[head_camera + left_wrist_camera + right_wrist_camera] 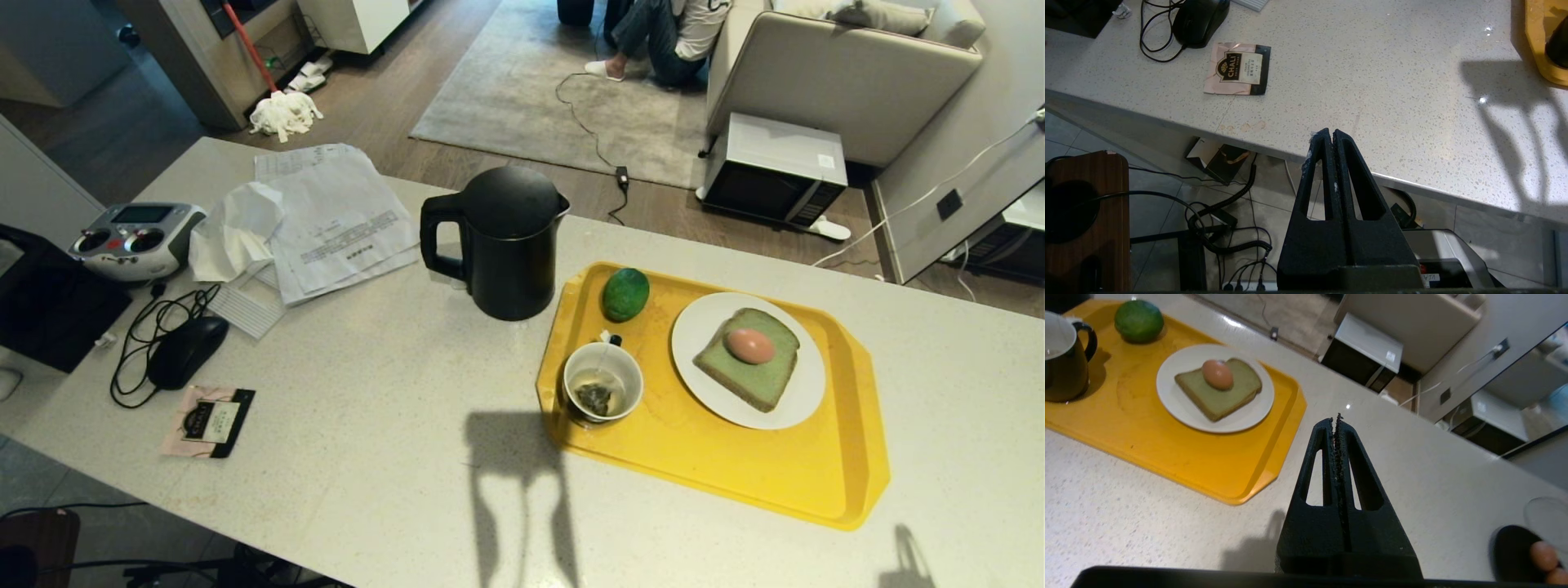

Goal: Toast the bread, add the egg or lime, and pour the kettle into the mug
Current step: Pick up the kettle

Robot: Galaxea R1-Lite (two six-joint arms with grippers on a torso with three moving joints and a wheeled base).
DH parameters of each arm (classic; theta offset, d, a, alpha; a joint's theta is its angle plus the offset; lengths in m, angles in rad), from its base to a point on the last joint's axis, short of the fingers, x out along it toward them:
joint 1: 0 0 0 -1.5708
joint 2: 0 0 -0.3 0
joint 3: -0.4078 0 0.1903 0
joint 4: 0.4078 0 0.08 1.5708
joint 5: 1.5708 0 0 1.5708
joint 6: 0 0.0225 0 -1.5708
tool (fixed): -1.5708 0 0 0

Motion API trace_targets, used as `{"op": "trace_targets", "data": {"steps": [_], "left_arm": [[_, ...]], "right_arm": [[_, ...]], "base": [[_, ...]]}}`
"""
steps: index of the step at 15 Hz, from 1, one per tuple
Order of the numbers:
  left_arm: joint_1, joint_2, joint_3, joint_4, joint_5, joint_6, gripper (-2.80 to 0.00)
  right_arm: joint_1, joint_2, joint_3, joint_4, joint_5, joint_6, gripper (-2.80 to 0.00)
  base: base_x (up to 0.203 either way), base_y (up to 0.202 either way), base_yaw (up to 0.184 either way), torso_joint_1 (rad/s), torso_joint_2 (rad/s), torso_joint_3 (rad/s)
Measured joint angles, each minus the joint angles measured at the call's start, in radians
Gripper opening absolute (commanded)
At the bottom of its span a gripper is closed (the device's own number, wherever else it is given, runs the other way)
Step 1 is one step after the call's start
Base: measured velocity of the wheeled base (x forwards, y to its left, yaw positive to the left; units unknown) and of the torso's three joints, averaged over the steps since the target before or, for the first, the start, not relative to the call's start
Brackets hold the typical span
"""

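**Breakfast tray laid out, both grippers closed and empty**

Nearest, the left gripper [1330, 132] hangs over the counter's near edge, its fingers pressed together on nothing. The right gripper [1336, 418] hovers above the counter [392, 457] just right of the yellow tray [767, 474], fingers likewise pressed together, empty. On the tray's near left corner stands the mug [602, 394], a tea bag inside. To its right a white plate [804, 392] carries the bread [747, 359], with the egg [749, 345] resting on top. Farther back on the tray lies the lime [625, 294]. Just left of the tray, on the counter, stands the kettle [498, 241], upright, lid on, handle pointing left.
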Motion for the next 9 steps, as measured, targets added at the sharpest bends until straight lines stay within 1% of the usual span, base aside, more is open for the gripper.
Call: {"op": "trace_targets", "data": {"steps": [4,5,9], "left_arm": [[0.0,0.0,0.0,0.0,0.0,0.0,-2.8],[0.0,0.0,0.0,0.0,0.0,-0.001,-2.8],[0.0,0.0,0.0,0.0,0.0,0.0,-2.8]], "right_arm": [[-0.001,0.0,0.153,-0.033,0.002,0.032,-2.8],[0.0,0.0,0.171,-0.033,0.019,0.036,-2.8],[0.0,0.0,0.203,-0.031,0.134,0.054,-2.8]], "base": [[0.0,0.0,0.0,0.0,0.0,0.0],[0.0,0.0,0.0,0.0,0.0,0.0],[0.0,0.0,0.0,0.0,0.0,0.0]]}}
